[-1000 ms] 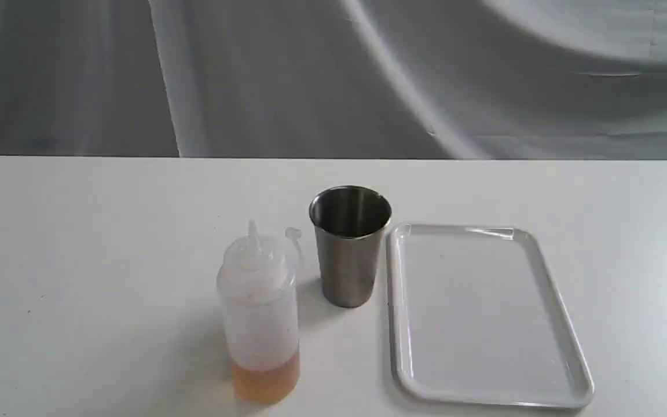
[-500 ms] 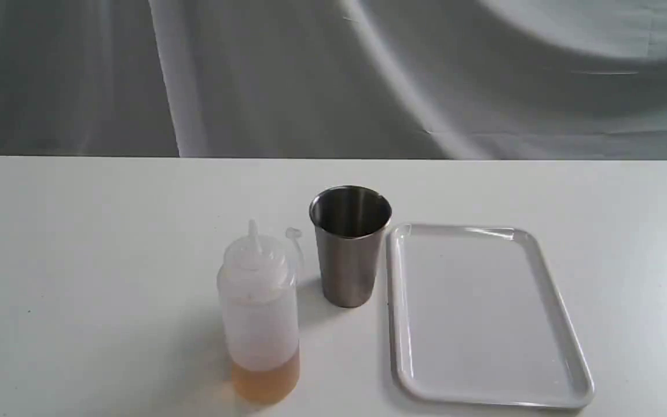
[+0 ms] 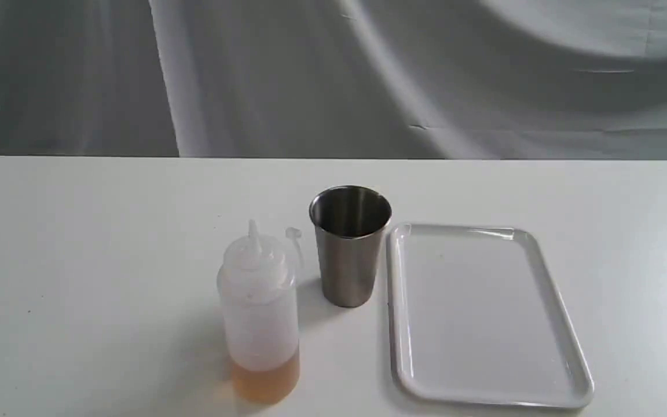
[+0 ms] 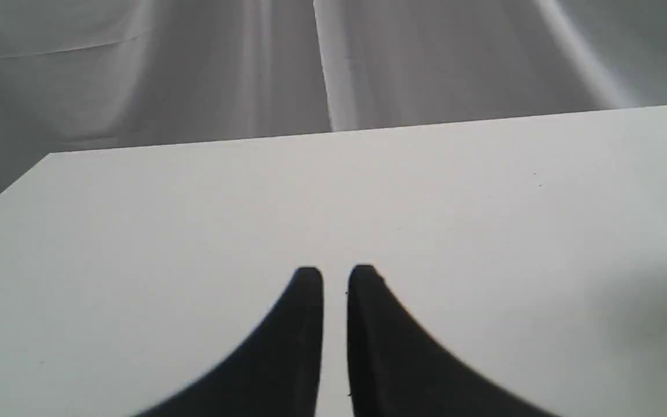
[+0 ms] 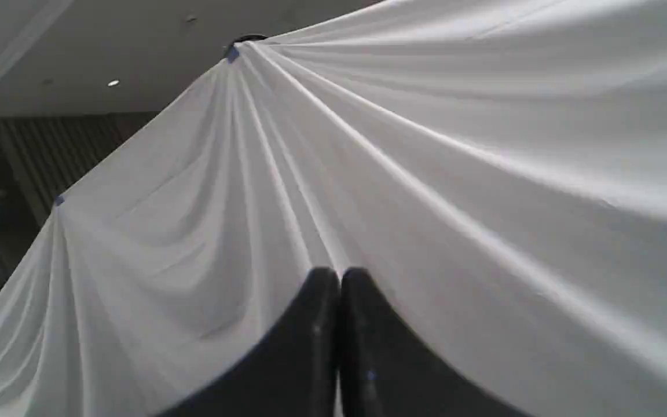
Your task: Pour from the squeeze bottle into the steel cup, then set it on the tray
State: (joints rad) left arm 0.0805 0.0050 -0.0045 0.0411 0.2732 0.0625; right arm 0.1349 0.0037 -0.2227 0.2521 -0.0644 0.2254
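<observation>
The squeeze bottle (image 3: 259,315) stands upright near the table's front, amber liquid in its base, its small tethered cap hanging off the nozzle. Just behind it to the right stands the steel cup (image 3: 350,244), upright with a dark inside. The white tray (image 3: 565,336) lies flat to the right of the cup with nothing on it. No arm shows in the exterior view. In the left wrist view my left gripper (image 4: 335,272) hovers over bare tabletop, fingers nearly together and holding nothing. In the right wrist view my right gripper (image 5: 339,273) is shut and points up at the cloth.
A white table (image 3: 79,243) carries everything; its far edge meets a draped grey-white cloth backdrop (image 3: 333,75). In the left wrist view a table corner (image 4: 50,155) shows. The right wrist view shows cloth (image 5: 426,174) and a dark ceiling with lights.
The bottle, cup and tray have not moved. Only the folds of the backdrop cloth shift slightly.
</observation>
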